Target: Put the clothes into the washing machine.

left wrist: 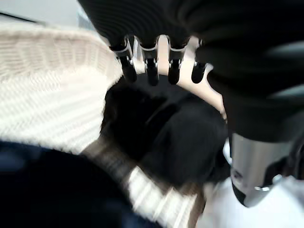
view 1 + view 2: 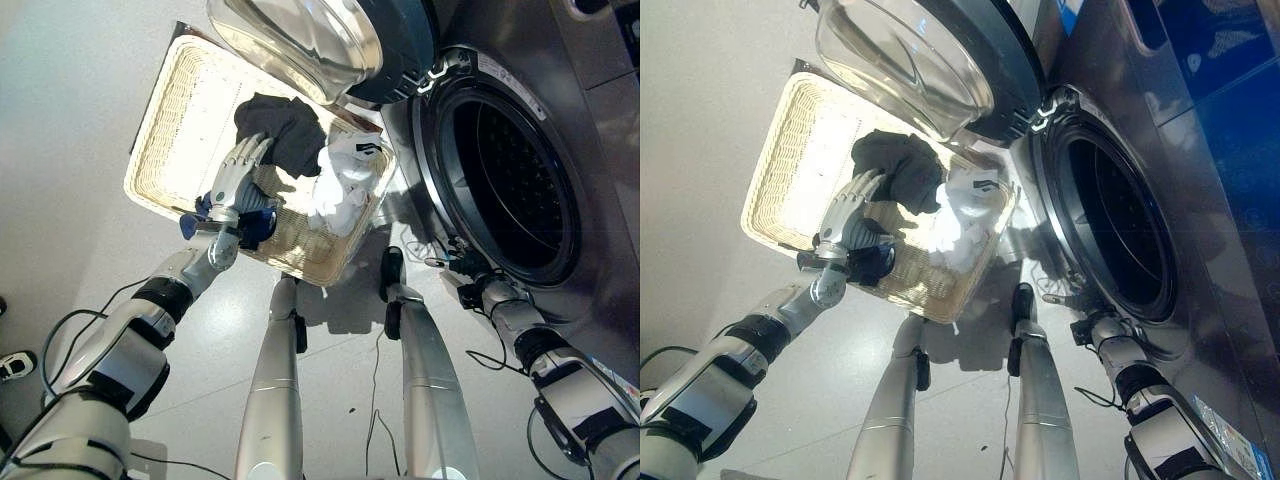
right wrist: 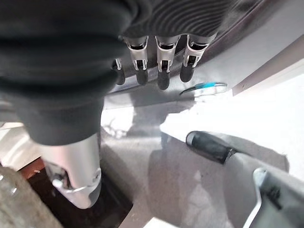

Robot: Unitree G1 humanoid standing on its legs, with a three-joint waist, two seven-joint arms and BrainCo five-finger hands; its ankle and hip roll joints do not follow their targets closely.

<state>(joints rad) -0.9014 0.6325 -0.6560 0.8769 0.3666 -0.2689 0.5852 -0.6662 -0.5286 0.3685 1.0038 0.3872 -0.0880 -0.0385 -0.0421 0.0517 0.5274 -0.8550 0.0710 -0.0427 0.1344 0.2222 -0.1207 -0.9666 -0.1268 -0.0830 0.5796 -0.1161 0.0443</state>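
A white wicker basket [image 2: 160,130] lies on the floor left of the washing machine, whose drum [image 2: 510,180] stands open. In the basket are a dark grey garment [image 2: 285,130], a white garment [image 2: 345,185] beside it and a blue cloth [image 2: 255,225] at the near rim. My left hand [image 2: 240,170] is over the basket, open, with straight fingers [image 1: 149,66] reaching the edge of the dark garment [image 1: 161,133]. My right hand [image 2: 470,272] hangs open low by the washer's front, holding nothing, its fingers [image 3: 161,66] relaxed.
The washer's round glass door [image 2: 310,40] is swung open and overhangs the basket's far right corner. The grey washer front [image 2: 600,200] fills the right side. Pale floor [image 2: 70,120] lies to the basket's left.
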